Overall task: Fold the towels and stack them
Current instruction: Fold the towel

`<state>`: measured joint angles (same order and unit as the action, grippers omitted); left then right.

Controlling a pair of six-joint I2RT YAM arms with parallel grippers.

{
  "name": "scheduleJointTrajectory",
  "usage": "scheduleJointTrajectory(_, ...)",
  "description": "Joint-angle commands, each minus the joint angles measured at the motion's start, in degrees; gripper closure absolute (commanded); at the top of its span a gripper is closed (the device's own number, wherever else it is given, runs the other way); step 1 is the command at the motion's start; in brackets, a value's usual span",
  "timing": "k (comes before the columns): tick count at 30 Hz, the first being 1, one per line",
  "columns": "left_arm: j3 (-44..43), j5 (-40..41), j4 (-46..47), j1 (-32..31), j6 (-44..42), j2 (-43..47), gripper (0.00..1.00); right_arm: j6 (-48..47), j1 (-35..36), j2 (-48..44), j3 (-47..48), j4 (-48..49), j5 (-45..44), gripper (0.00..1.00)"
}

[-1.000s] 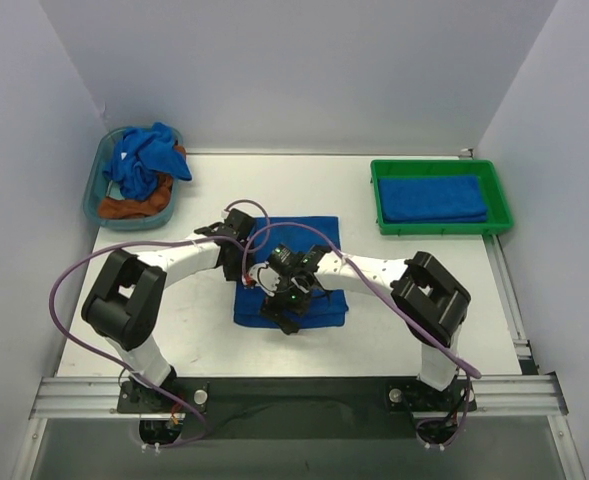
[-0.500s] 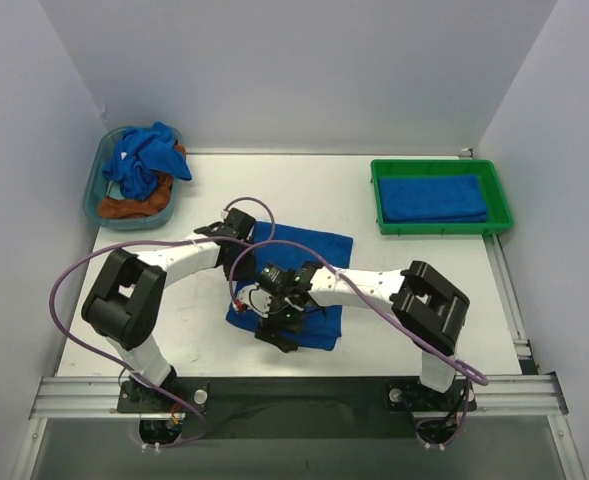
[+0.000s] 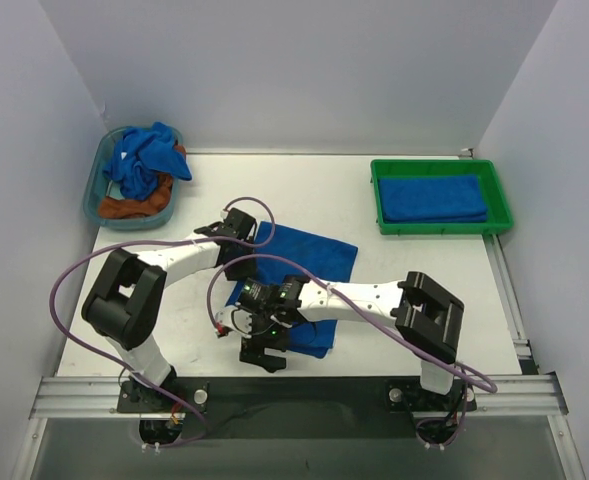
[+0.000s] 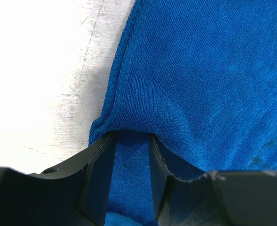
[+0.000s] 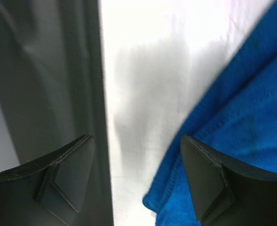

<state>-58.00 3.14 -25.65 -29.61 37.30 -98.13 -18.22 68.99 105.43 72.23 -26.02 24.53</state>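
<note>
A blue towel (image 3: 309, 260) lies folded and skewed at the table's middle. My left gripper (image 3: 241, 268) is at its left edge, part open, pressing on the cloth; the left wrist view shows the cloth lying under the left gripper's (image 4: 129, 141) parted jaws. My right gripper (image 3: 260, 352) hangs open and empty by the towel's near edge, toward its near-right corner, close to the table's front edge. In the right wrist view, that corner (image 5: 241, 141) lies beside the right finger of the gripper (image 5: 138, 174), with bare table between the jaws.
A green tray (image 3: 496, 195) at the back right holds a folded blue towel (image 3: 432, 198). A teal basket (image 3: 96, 180) at the back left holds crumpled blue and orange towels (image 3: 144, 165). Purple cables loop over both arms. The table's dark front edge (image 5: 44, 94) is just in front of the right gripper.
My right gripper has slid off the towel toward the near left and now stands open at the table's front edge. The towel has skewed and spread. The left gripper has stayed part open, pressing on its left edge.
</note>
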Motion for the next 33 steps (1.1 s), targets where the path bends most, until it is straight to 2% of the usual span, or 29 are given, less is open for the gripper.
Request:
scheduleJointTrajectory(1,0.4,-0.6,1.6,-0.1,0.8,-2.8,0.55,-1.1,0.7,-0.5,3.2,-3.2,4.5,0.26)
scheduleJointTrajectory(5,0.4,-1.0,1.5,-0.1,0.8,-2.3,0.55,-0.9,0.6,-0.2,3.3,-4.3,4.0,0.27)
scheduleJointTrajectory(11,1.3,-1.0,0.7,0.4,0.4,4.3,0.55,5.5,-4.4,-7.5,-3.0,-3.9,-3.0,0.32)
scheduleJointTrajectory(14,1.7,0.4,-1.3,0.5,-0.1,9.3,0.55,9.2,-7.7,-13.0,-8.5,-2.8,-4.8,0.39)
scheduleJointTrajectory(15,2.1,0.5,-1.9,0.5,-0.2,11.9,0.55,10.5,-8.5,-15.6,-9.7,-2.4,-5.5,0.45)
scheduleJointTrajectory(19,5.0,0.5,-2.7,0.2,0.3,17.9,0.55,14.4,-11.0,-19.2,-14.9,-1.1,-8.4,0.58)
scheduleJointTrajectory(24,8.7,-0.2,-3.6,-2.7,0.5,21.4,0.55,18.2,-11.3,-18.5,-17.6,0.1,-10.3,0.72)
scheduleJointTrajectory(27,10.1,0.3,-3.7,-6.0,0.4,20.3,0.55,18.2,-10.2,-17.0,-17.8,0.8,-10.2,0.75)
scheduleJointTrajectory(33,13.2,1.5,-3.6,-8.4,1.5,17.4,0.55,18.2,-7.6,-14.0,-17.1,0.6,-9.5,0.76)
